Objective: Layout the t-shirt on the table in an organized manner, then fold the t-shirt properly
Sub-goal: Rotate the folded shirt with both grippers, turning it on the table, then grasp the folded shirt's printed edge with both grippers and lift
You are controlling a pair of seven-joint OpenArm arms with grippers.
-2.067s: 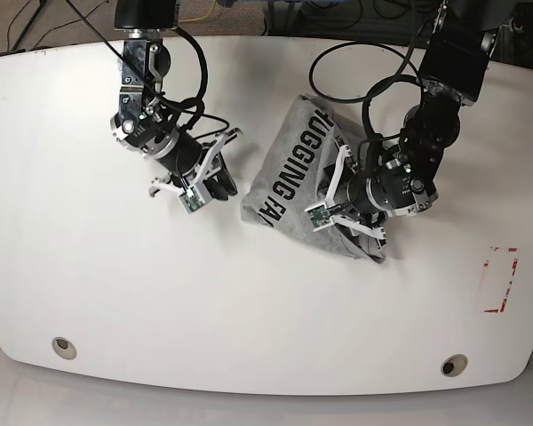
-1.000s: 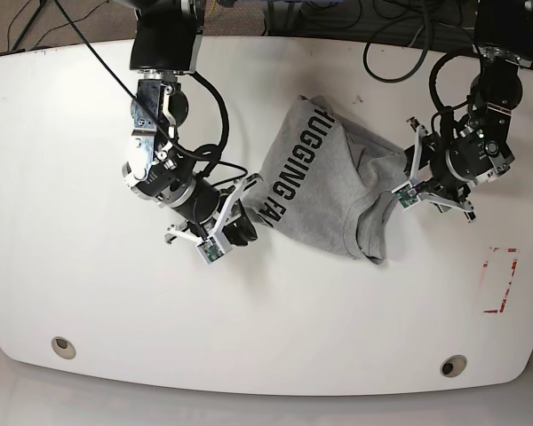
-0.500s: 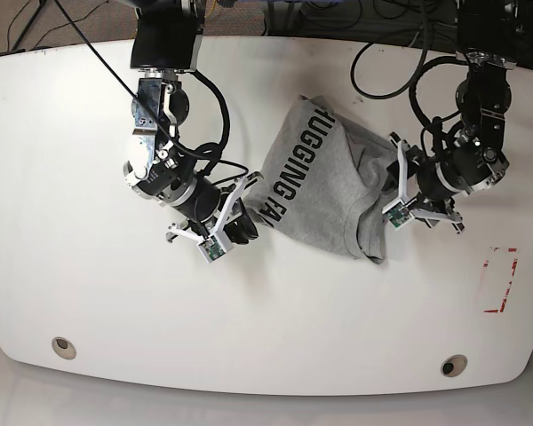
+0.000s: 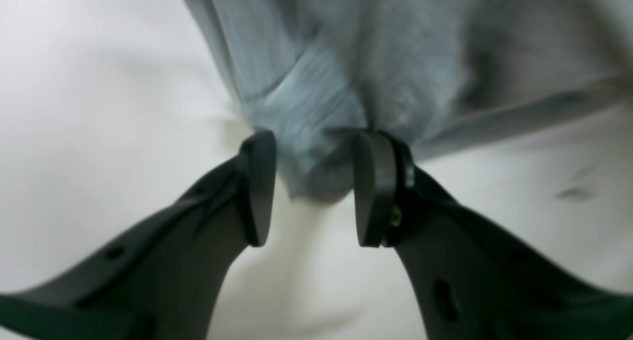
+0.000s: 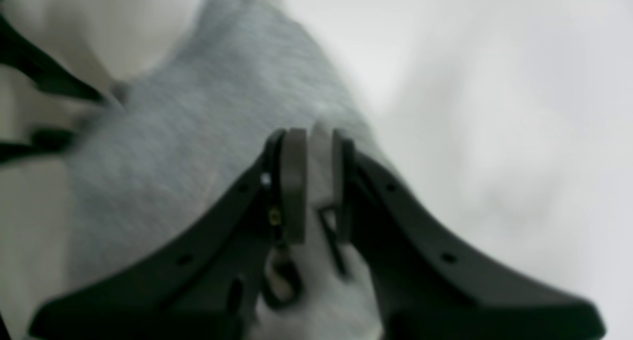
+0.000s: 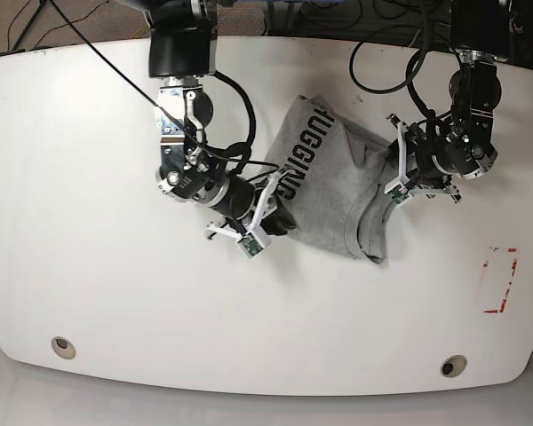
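Wrist view: right hand point(image 5: 312, 182) pinching t-shirt point(image 6: 324, 191) (base hides it)

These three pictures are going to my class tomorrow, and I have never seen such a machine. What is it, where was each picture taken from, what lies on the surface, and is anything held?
It is a robot with two arms, each ending in a two-fingered gripper. The base view looks down on the white table from above. The other two pictures come from small cameras on the wrists, looking out along the black fingers.

On the table lies a crumpled grey t-shirt with black lettering, not yet spread flat. There are also two round metal holes near the front edge and a red-lined mark.

The right gripper, on the left of the base view, is pinched shut on the shirt's edge. The left gripper has its jaws apart with a bunched fold of cloth between them; the blurred picture does not show whether they press on it.
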